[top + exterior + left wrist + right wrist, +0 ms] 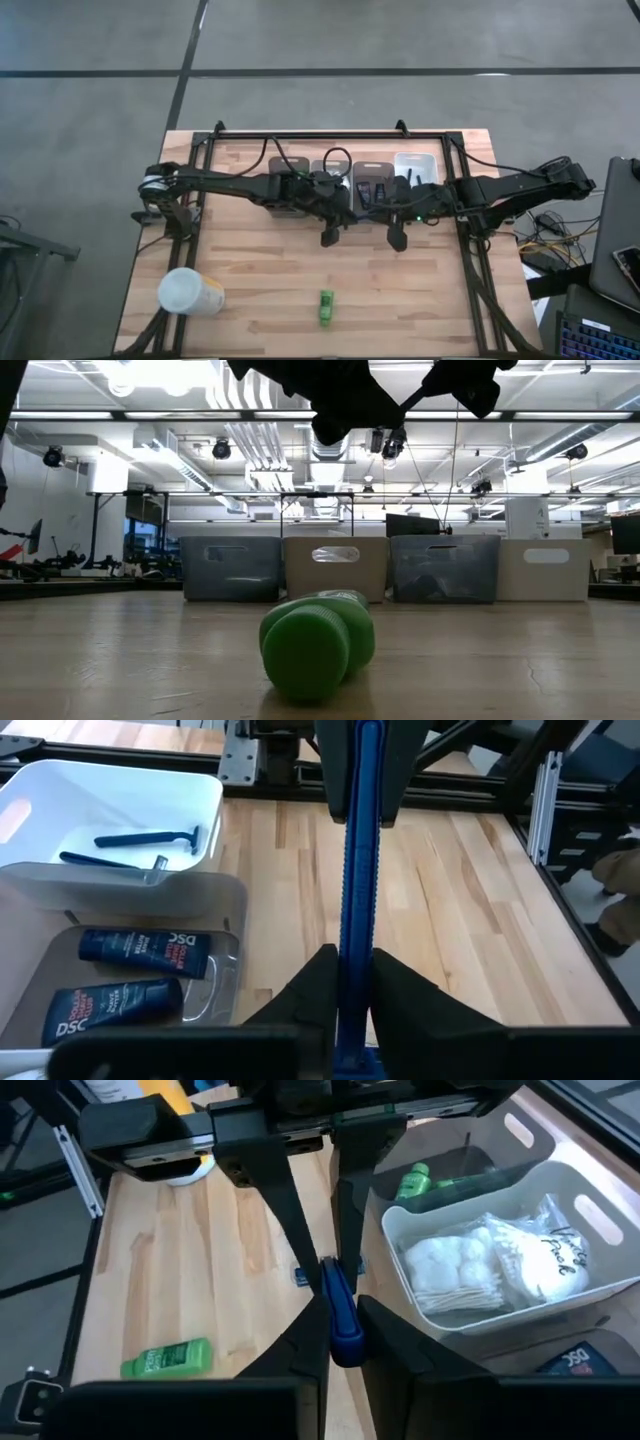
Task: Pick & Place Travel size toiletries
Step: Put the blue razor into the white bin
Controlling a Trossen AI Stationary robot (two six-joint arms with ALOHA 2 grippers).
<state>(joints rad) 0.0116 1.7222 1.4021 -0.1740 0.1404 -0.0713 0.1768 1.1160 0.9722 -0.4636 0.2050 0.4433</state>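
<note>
A blue razor hangs in the air between my two grippers, above the table's middle just in front of the bins. My left gripper is shut on one end of the handle. My right gripper is shut on the other end and shows again in the left wrist view as the dark right gripper. A green bottle lies on its side on the table near the front edge. More razors, black tubes, green bottles and white packets lie in the bins. My left gripper pinches the razor's handle between its two fingers. It comes from the table's left, slanting down, and the handle runs on along the fingers' line. The razor is clear of the table. My right gripper pinches the handle's other end between its two fingers. It comes from the table's right, slanting down, fingers in line with the handle. The razor spans the gap to the left gripper's fingers.
Several bins stand in a row along the far edge. The white razor bin and the packet bin lie close under the arms. A large white cylinder lies at the near left. Bare wood stretches around the green bottle.
</note>
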